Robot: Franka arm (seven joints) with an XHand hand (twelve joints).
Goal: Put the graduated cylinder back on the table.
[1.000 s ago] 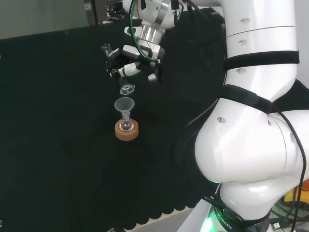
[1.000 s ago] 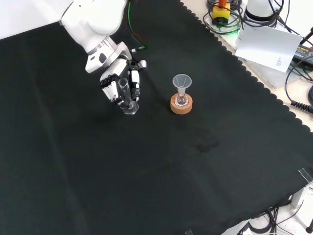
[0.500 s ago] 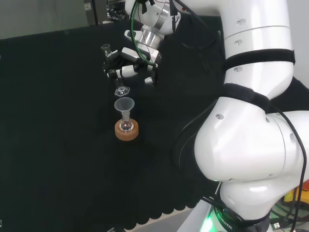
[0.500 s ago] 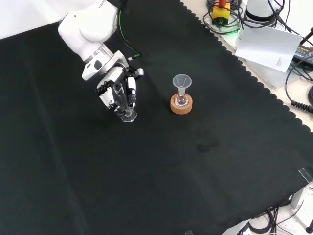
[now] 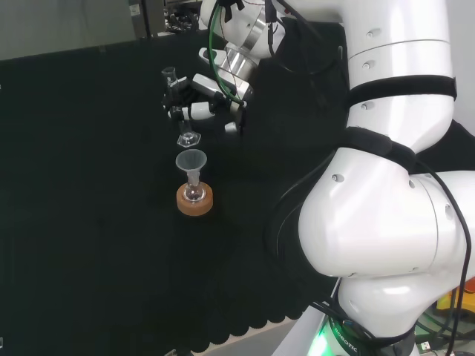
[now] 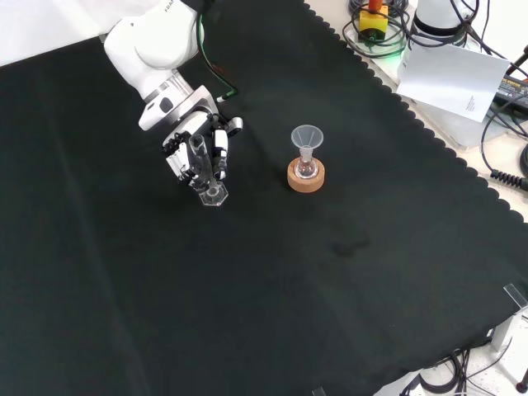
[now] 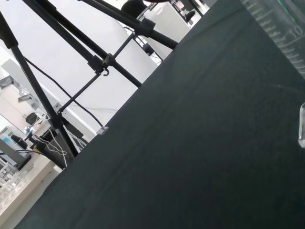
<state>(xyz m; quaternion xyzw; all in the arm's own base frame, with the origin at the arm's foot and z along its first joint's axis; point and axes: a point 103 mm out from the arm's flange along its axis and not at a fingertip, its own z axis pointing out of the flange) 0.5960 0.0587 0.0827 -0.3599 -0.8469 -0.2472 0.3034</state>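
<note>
A clear glass graduated cylinder with a hexagonal foot stands nearly upright in my hand, whose fingers curl round its tube. In the front view the cylinder has its foot at or just above the black cloth, in front of the hand; I cannot tell whether the foot touches. The wrist view shows the cylinder's marked tube close by over the cloth.
A small flask with a clear funnel in its neck sits on a cork ring, just nearer than the cylinder in the head view. In the front view the cork ring lies to the right of the hand. The arm's white links are at the head view's right.
The hand has tipped the cylinder from a slant to nearly upright and brought its foot down toward the cloth. The flask and funnel have not moved.
</note>
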